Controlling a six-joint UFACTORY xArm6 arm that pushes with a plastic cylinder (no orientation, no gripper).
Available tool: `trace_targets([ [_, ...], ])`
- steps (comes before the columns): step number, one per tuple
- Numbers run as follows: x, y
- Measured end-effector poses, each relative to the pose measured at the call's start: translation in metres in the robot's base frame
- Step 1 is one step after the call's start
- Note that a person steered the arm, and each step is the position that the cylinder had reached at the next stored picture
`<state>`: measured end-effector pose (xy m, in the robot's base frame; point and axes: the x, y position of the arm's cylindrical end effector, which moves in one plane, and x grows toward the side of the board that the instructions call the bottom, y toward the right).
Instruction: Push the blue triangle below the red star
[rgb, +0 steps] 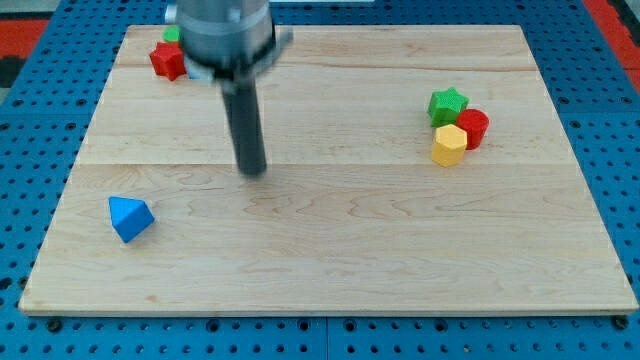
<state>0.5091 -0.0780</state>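
Observation:
The blue triangle (130, 217) lies near the view's lower left on the wooden board (330, 250). The red star (168, 60) sits at the view's top left, with a green block (172, 34) just above it, partly hidden by the arm. My tip (252, 170) rests on the board left of centre, well to the right of and a little above the blue triangle, and below and right of the red star. It touches no block.
At the view's right a green star (448, 104), a red block (473, 127) and a yellow hexagon (449, 145) stand in a tight cluster. A blue pegboard surface (30, 120) surrounds the board.

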Motion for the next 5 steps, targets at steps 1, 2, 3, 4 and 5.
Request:
trace_targets([
  [1,0.047,-0.055],
  [2,0.029,-0.116],
  [3,0.012,-0.159],
  [4,0.016,-0.175],
  [5,-0.034,-0.179],
])
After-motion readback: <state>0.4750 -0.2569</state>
